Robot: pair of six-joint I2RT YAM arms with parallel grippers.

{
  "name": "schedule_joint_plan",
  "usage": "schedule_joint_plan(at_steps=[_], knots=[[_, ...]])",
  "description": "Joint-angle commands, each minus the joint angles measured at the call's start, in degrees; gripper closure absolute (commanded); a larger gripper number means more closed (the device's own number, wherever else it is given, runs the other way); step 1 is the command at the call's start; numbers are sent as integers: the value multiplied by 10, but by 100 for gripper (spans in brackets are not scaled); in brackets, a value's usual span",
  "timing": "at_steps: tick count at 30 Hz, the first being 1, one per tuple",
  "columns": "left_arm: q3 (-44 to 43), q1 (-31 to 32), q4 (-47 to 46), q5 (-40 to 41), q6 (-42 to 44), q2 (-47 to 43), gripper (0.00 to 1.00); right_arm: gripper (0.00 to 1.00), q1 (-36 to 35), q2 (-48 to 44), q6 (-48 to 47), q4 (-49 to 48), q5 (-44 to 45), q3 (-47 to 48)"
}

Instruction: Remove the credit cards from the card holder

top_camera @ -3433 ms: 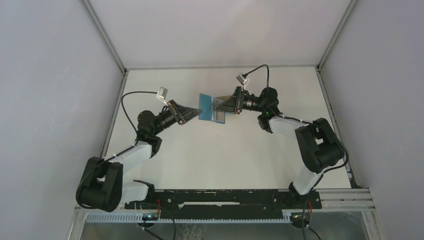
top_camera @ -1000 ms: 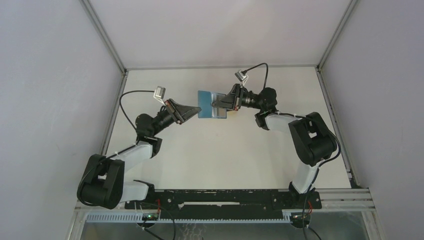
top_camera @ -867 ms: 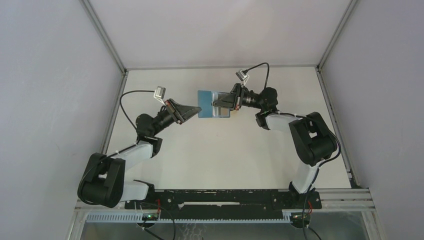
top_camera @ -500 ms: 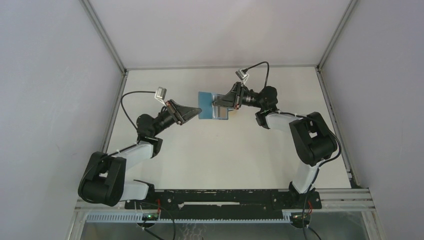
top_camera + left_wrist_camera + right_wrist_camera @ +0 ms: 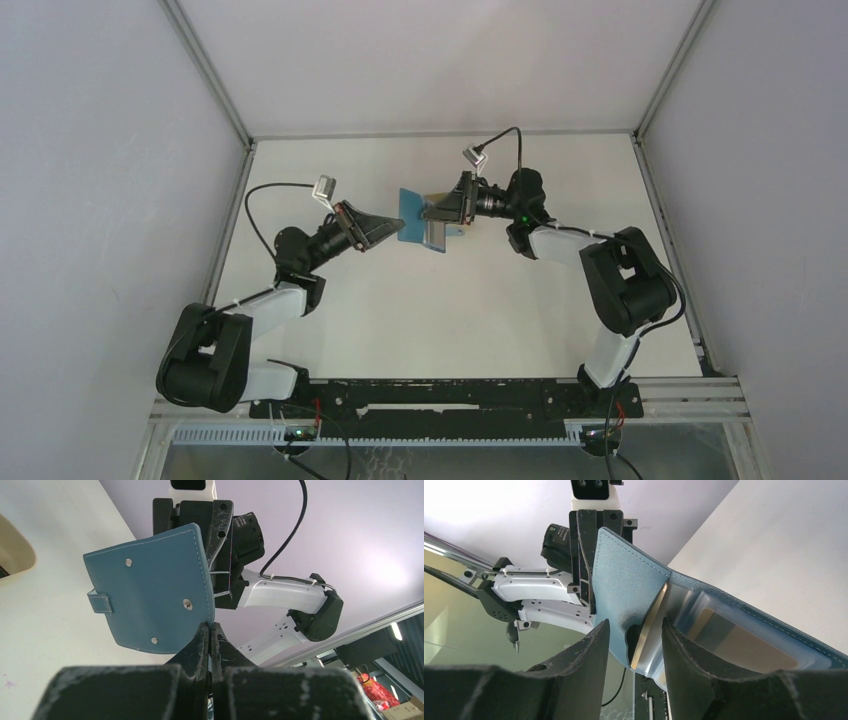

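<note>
Your left gripper (image 5: 210, 626) is pinched on the lower edge of the soft teal-blue folding card holder (image 5: 150, 592), held in the air. Your right gripper (image 5: 633, 630), fingers spread, straddles a thin gold-edged credit card (image 5: 650, 620) in its pocket; extraction looks about to begin, so close squarely, then draw straight out

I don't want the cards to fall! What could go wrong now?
The card holder is up in the air, pinched at its edge by the left tool, so it could slip or twist. The right tool straddles the flap and the edge of a card together, so it might grab the flap instead, or tug the holder free.
</note>
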State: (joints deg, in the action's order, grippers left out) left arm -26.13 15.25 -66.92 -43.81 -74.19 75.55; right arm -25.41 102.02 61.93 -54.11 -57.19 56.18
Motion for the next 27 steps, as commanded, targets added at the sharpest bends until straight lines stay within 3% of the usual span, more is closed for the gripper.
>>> schedule_joint_plan(at_steps=[1,7,17,27], knots=[[6,0,-38,-4,-5,-15,100,48,-4,-32,-32,16,8,-1],[12,0,-38,-2,-4,-15,100,53,-6,-46,-22,2,5,-1],[17,0,-39,1,-1,-13,100,83,-5,-50,-6,-10,-4,-1],[22,-1,-39,3,5,-3,100,86,13,-55,23,-42,-11,-17]])
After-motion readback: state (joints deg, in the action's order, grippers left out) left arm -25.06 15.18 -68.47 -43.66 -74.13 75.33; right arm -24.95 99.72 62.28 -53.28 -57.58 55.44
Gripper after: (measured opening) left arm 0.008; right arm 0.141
